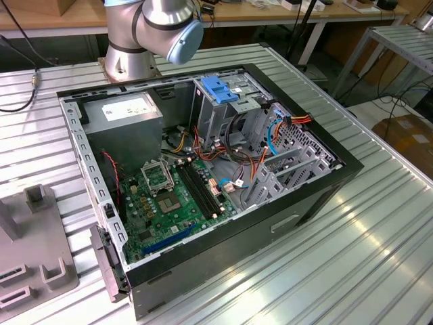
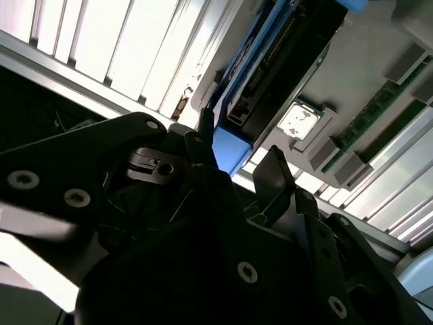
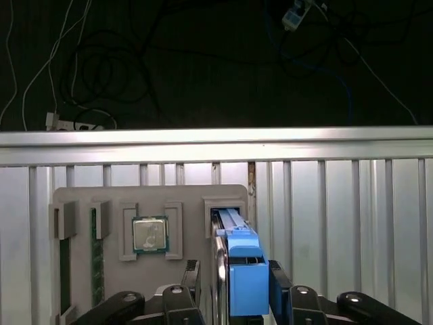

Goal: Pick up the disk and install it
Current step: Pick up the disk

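In the exterior view the arm (image 1: 155, 27) is cut off by the upper edge, so that little more than its base and one joint are seen. A grey tray (image 1: 27, 250) is cut off at the exterior view's left. An open computer case (image 1: 223, 264) is set on the ribbed tabletop (image 1: 352, 257). Inside it are seen a grey box with a white sticker (image 1: 125, 115), an upright cage with a blue handle (image 1: 218, 95) and a green motherboard (image 1: 169, 203). In the first wrist view the disk (image 3: 233, 230) is seen edge-on, standing upright in a slot of the tray (image 3: 189, 196), its blue bracket turned towards the camera and its label hidden. The gripper (image 3: 233, 271) is cut off at the picture's edge. Its fingers (image 3: 191, 277) are set apart, one on each side of the disk, and a narrow gap is visible beside one of them. Whether the other touches the bracket cannot be told. A processor chip (image 3: 150, 235) and memory sticks (image 3: 97, 257) are held in other pockets of the tray. Loose cables (image 3: 101, 68) are made out on the dark floor beyond the tabletop (image 3: 338, 223). In the second wrist view much is hidden by the black body of the gripper (image 2: 237, 139). The disk (image 2: 267, 74) is seen rising from between its tips, with a strip of bright tabletop (image 2: 101, 47) showing beside the bracket.
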Controlling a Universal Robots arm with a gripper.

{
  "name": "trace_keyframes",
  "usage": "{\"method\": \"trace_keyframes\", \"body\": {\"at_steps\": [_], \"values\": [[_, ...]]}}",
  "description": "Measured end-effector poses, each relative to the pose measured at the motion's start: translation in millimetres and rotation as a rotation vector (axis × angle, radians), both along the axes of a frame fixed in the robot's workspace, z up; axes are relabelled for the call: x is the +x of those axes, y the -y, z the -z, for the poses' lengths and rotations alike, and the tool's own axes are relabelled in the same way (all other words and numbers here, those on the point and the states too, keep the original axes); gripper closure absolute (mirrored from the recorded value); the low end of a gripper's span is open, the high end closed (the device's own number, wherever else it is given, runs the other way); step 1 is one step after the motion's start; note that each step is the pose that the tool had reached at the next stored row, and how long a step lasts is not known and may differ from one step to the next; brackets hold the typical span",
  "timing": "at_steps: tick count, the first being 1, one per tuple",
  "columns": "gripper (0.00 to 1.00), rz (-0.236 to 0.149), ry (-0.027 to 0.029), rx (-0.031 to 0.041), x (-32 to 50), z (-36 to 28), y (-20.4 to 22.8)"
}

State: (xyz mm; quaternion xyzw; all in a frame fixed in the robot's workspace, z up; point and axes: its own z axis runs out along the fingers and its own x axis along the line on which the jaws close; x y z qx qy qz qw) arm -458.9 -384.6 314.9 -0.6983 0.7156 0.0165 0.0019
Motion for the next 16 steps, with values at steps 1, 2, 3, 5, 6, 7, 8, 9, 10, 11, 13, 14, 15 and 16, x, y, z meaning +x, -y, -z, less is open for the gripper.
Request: {"method": "trace_keyframes", "body": {"at_steps": [1, 2, 3, 5, 6, 7, 8, 9, 10, 11, 13, 14, 15, 16], "values": [[0.49, 0.0, 0.0, 0.0016, 0.0, 0.7, 0.0], [0.49, 0.0, -0.0001, 0.0036, 0.0, 1.2, 0.0], [0.49, 0.0, -0.0002, 0.0061, 0.0, 1.9, 0.0], [0.51, 0.0, -0.0002, 0.0104, 0.0, 2.9, -0.1], [0.51, 0.0, -0.0002, 0.0121, 0.0, 3.4, 0.0], [0.58, 0.0, -0.0001, 0.0142, 0.1, 4.0, 0.0], [0.58, 0.0, -0.0001, 0.0157, 0.0, 4.5, -0.1], [0.58, 0.0, -0.0002, 0.0172, 0.1, 4.9, -0.1], [0.58, 0.0, -0.0004, 0.0183, 0.1, 5.1, 0.0], [0.58, 0.0, -0.0004, 0.0192, 0.0, 5.3, 0.0], [0.58, 0.0, -0.0001, 0.0197, 0.0, 5.5, 0.0], [0.58, 0.0, -0.0002, 0.0197, 0.0, 5.6, 0.0], [0.58, 0.0, 0.0, 0.0198, 0.1, 5.9, -0.1], [0.58, 0.0, 0.0002, 0.0199, 0.1, 6.3, -0.4]]}}
